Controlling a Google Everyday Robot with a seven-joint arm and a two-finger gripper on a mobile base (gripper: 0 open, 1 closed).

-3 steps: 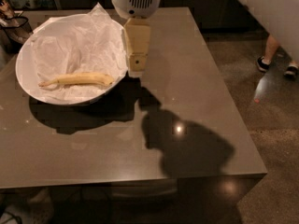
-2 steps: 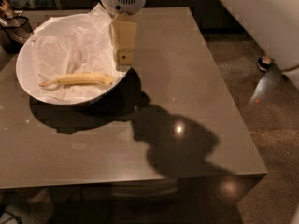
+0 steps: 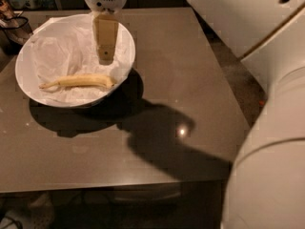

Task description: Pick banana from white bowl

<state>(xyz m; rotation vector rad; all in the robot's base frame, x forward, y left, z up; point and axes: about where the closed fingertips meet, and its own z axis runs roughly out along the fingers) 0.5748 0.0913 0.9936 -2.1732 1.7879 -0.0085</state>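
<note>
Gripper (image 3: 106,57) seemingly over one bowl (image 3: 22,87), one banana (image 3: 81,81)

— Where does the camera look from?
— High above the near edge of the table (image 3: 190,89), tilted down, with the arm (image 3: 267,185) close at right.
— And the gripper (image 3: 106,56)?
— Farther off, top left, over the bowl (image 3: 26,80).

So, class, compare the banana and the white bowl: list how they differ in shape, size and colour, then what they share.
Shape: the banana is long and slim; the white bowl is round. Size: the bowl is far wider than the banana lying inside it. Colour: the banana is pale yellow, the bowl white. Shared: both are pale. The gripper hangs over the bowl, beyond the banana.
</note>
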